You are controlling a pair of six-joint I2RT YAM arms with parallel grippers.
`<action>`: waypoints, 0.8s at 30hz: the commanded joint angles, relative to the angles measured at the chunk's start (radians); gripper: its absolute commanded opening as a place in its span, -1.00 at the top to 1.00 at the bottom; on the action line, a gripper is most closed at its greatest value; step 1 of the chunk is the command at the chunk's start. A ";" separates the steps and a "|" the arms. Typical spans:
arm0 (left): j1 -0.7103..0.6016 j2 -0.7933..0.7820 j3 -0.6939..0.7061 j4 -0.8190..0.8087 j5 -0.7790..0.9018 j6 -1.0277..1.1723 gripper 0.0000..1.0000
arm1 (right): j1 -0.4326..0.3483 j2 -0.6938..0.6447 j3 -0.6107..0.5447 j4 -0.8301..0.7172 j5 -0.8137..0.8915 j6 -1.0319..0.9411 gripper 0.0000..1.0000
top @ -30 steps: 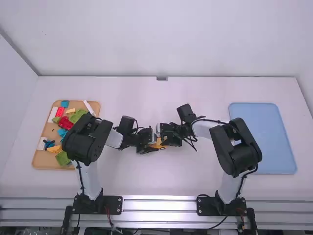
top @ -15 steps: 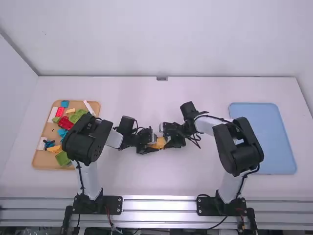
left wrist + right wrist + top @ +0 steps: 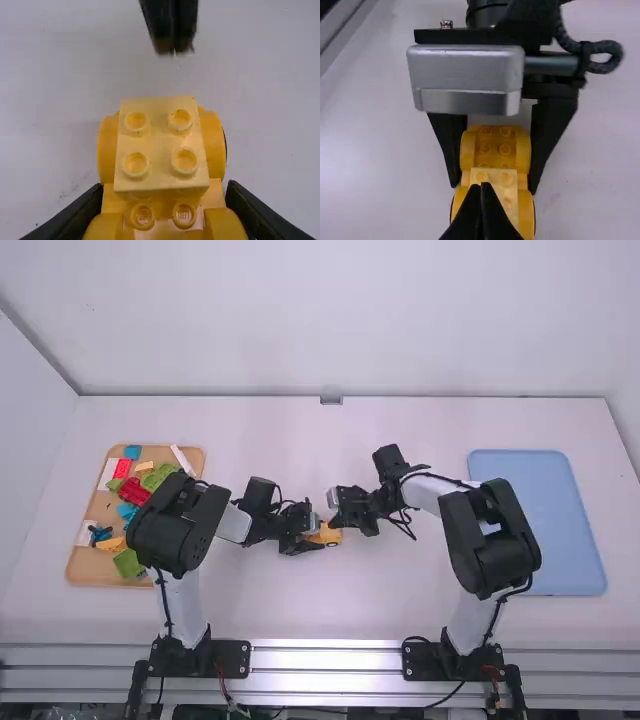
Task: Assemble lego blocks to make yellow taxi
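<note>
Yellow taxi (image 3: 162, 145) is sitting clamped in the left gripper (image 3: 318, 534); the closed right gripper (image 3: 334, 521), hovering near, is easing rightward.

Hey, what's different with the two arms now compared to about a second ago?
The right gripper has risen a little closer to the high camera and shifted slightly to the right, uncovering more of the yellow lego build. Its fingers are together now; whether it let go of anything, I can't tell. The left gripper stayed put, holding the build, and the wooden tray is unchanged.
</note>
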 commanded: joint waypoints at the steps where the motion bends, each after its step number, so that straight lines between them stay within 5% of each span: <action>1: -0.003 0.012 -0.008 -0.024 -0.020 -0.004 -0.10 | 0.041 -0.021 0.014 0.012 0.121 0.069 1.00; 24: -0.003 0.012 -0.008 -0.040 -0.020 -0.004 0.02 | 0.056 -0.021 -0.054 0.060 0.360 0.067 1.00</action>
